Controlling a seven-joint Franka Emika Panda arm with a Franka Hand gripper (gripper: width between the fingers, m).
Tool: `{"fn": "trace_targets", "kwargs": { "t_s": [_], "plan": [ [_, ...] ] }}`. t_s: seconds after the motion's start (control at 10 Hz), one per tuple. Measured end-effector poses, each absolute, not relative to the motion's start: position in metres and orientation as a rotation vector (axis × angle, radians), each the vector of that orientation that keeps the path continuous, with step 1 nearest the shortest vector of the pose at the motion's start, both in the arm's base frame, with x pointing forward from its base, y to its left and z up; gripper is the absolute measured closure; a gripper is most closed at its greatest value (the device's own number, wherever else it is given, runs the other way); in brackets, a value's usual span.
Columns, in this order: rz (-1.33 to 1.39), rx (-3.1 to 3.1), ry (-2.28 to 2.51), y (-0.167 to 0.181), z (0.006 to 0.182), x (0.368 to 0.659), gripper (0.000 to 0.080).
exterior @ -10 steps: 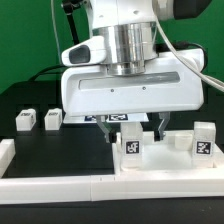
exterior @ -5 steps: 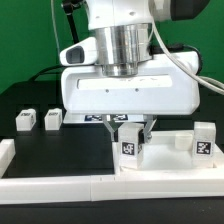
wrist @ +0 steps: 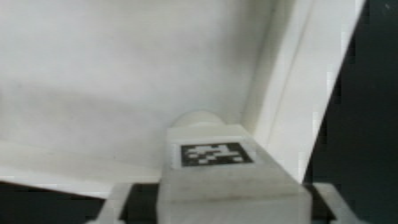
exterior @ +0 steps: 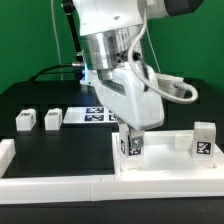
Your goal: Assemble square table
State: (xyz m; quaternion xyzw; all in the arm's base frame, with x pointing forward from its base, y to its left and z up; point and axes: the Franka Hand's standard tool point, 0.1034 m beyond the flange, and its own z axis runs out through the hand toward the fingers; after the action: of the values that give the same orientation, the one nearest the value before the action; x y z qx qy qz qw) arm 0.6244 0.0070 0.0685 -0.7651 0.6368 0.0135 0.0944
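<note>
Gripper closed on the held leg block, a finger on each side, tag facing the wrist camera. Block sits inside the square table slab, at its raised rim on the exterior view's left. Second leg block upright on the slab's right side. Farther back on the black table: outer leg block, inner leg block, then the marker board.

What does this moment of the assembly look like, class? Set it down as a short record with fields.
pincer: shut on the gripped leg block
gripped leg block: upright, at the slab corner on the exterior view's left
slab: raised rim, on the black table
far leg block: at the slab's end on the exterior view's right
loose leg blocks: two, on the black table
marker board: behind the arm
</note>
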Motion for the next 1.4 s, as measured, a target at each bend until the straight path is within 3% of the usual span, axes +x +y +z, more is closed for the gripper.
{"fn": "trace_targets", "kwargs": {
  "t_s": [0.2,0.3,0.4,0.5,0.6,0.7,0.9,1.3,1.4],
  "plan": [
    [0.046,-2.193,1.979,0.008,0.0684,0.6244,0.0505],
    [0.043,-2.22,1.95,0.008,0.0682,0.6243,0.0388],
    [0.043,-2.228,1.942,0.0083,0.0679,0.6239,0.0388],
    [0.005,-2.432,1.691,0.0079,0.0665,0.6227,0.0224],
    [-0.028,-2.605,1.418,0.0061,0.0665,0.6228,0.0224],
    [-0.038,-2.659,1.32,0.0064,0.0667,0.6229,0.0164],
    [-0.058,-2.759,1.108,0.0053,0.0663,0.6227,0.0153],
    [-0.083,-3.016,0.133,0.0041,0.0724,0.6256,0.0151],
    [-0.14,-3.022,0.154,0.0012,0.0746,0.6299,0.0151]
  ]
}}
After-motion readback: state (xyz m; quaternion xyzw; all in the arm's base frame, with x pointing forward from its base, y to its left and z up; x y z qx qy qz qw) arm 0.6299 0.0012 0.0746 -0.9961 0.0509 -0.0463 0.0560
